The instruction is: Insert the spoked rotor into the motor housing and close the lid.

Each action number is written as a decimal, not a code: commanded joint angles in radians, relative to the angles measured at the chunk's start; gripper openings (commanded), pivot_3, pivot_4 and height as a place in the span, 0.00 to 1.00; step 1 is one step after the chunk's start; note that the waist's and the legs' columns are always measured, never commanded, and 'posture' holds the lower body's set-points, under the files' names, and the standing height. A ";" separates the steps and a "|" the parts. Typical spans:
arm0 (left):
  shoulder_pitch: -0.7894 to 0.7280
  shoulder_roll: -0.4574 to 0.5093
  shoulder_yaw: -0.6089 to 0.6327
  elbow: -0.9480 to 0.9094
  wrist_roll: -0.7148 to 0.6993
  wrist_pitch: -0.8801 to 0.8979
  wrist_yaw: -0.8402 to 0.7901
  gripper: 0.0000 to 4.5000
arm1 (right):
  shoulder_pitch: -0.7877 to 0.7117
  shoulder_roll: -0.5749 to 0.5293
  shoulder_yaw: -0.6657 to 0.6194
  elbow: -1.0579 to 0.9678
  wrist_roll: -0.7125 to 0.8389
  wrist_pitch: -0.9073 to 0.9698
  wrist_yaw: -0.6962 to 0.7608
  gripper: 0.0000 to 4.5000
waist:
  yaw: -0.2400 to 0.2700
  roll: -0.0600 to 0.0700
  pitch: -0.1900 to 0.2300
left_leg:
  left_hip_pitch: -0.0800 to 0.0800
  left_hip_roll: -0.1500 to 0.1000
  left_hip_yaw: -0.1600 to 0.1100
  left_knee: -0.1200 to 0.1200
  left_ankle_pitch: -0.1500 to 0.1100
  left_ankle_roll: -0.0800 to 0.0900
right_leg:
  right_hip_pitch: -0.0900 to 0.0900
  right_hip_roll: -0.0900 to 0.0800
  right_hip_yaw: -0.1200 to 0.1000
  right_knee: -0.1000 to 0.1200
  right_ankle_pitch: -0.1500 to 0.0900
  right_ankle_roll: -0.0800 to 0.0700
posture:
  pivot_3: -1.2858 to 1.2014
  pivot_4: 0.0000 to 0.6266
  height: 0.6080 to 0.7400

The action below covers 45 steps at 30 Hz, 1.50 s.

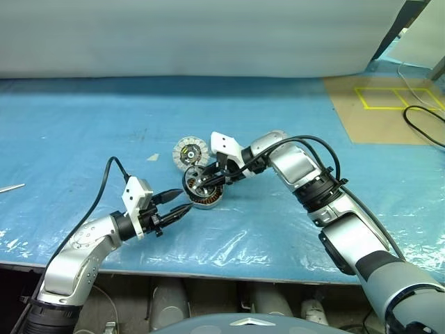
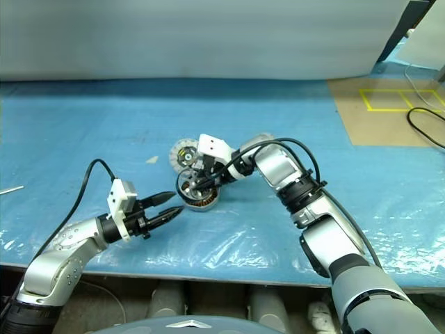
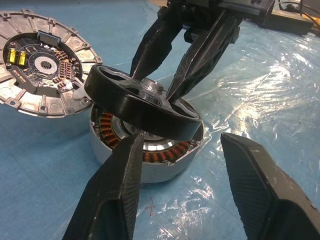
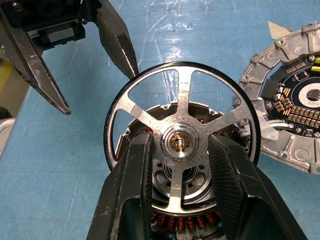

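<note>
two claws at the housing, rotor gripped above it

one black rotor (image 4: 181,142) with silvery spokes and hub sits tilted just over the housing (image 3: 150,155), pinched at the hub by the right claw (image 1: 206,182). copper windings show under it; much of the housing's inside is hidden by the rotor. the lid (image 3: 42,70) lies beside the housing on the blue desk (image 1: 83,132), circuit face up. the left claw (image 1: 182,202) points level at the housing, fingers parted, holding nothing.

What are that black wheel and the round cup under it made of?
The spoked rotor looks like a dull black rim, material unclear, around bright brushed-metal spokes and a brassy hub centre. The motor housing seems cast silvery metal, matte, ringed inside with copper-coloured wire windings.
</note>
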 commanded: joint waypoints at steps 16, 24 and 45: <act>-0.007 0.003 0.009 -0.017 -0.005 -0.015 -0.006 0.58 | 0.025 -0.086 -0.089 -0.130 0.139 0.075 0.058 0.28 | 0.001 0.000 0.000 | -0.003 0.000 0.000 0.000 0.000 0.000 | -0.002 0.000 0.000 -0.001 0.000 0.000 | 0.52 0.24 1.00; -0.007 0.003 0.007 -0.015 -0.005 -0.015 -0.009 0.58 | 0.041 -0.071 -0.056 -0.096 0.107 0.035 0.039 0.28 | 0.001 0.000 0.000 | -0.003 0.000 0.000 0.000 0.000 0.000 | -0.002 0.000 0.000 -0.002 0.000 0.000 | 0.52 0.24 1.00; -0.010 0.004 0.004 -0.013 -0.003 -0.014 -0.011 0.58 | 0.065 -0.102 -0.028 -0.054 0.079 -0.015 0.051 0.28 | 0.003 0.000 0.000 | -0.003 0.000 0.000 0.000 0.000 0.000 | -0.001 0.000 0.000 -0.001 0.000 0.000 | 0.52 0.24 1.00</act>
